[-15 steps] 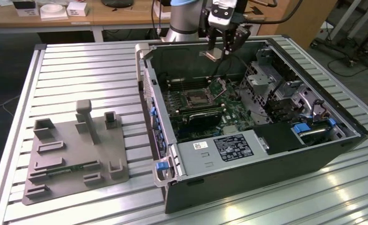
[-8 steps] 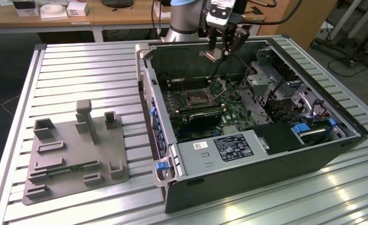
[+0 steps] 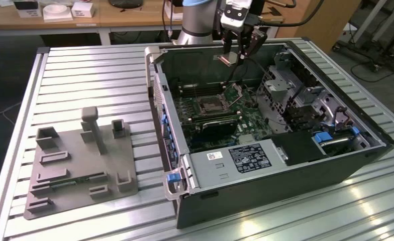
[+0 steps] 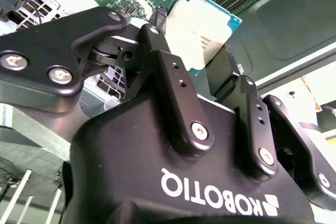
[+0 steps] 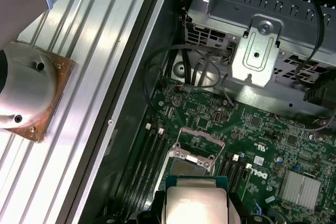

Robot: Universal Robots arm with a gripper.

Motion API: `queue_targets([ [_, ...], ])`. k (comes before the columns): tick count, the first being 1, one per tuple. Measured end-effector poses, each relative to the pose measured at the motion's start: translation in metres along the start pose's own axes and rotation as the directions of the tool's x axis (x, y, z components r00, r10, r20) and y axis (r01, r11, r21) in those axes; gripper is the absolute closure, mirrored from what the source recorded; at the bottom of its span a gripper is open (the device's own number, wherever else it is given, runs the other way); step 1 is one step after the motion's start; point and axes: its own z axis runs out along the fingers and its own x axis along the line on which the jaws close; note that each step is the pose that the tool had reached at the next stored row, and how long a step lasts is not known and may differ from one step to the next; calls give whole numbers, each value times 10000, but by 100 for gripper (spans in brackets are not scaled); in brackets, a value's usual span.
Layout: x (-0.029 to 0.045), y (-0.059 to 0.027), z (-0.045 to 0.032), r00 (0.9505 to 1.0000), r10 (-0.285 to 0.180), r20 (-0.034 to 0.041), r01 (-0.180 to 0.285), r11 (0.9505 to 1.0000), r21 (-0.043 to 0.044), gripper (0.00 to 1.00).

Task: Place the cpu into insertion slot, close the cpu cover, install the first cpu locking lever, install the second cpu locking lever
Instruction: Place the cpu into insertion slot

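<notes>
The gripper (image 3: 242, 50) hangs over the open computer case (image 3: 271, 186), near its far wall. Its fingers (image 4: 173, 72) are clamped on the cpu (image 4: 202, 27), one on each of two opposite edges. The chip is carried flat, well above the board.

Around and below:
- The motherboard (image 5: 262, 129) is green and lies on the floor of the case.
- The insertion slot (image 3: 209, 107) sits in the middle of the board, below the gripper and offset towards the exterior view's left. In the first wrist view the held chip covers its near part.
- The cpu cover (image 5: 193, 157) is a silvery frame that stands raised at one side of the slot.
- The memory slots (image 5: 149, 156) run in dark rows on both sides of the slot.
- Black cables (image 5: 157, 61) loop down onto the board between the slot and the metal drive cage (image 5: 262, 40).
- The power supply (image 3: 240, 158) fills the near end of the case.
- A grey fixture plate (image 3: 76, 165) lies on the slatted table (image 3: 96, 75), well apart from the case, on the exterior view's left.

The cpu shows a pale silvery metal top with fine print, and a teal-green board edge around it.
</notes>
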Motion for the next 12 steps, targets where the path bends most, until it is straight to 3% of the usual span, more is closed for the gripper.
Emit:
queue_targets([
  [6,0,0,2,10000,49,5,-49,10000,-2,46],
  [12,0,-2,19,9978,661,59,-661,9978,-14,46],
])
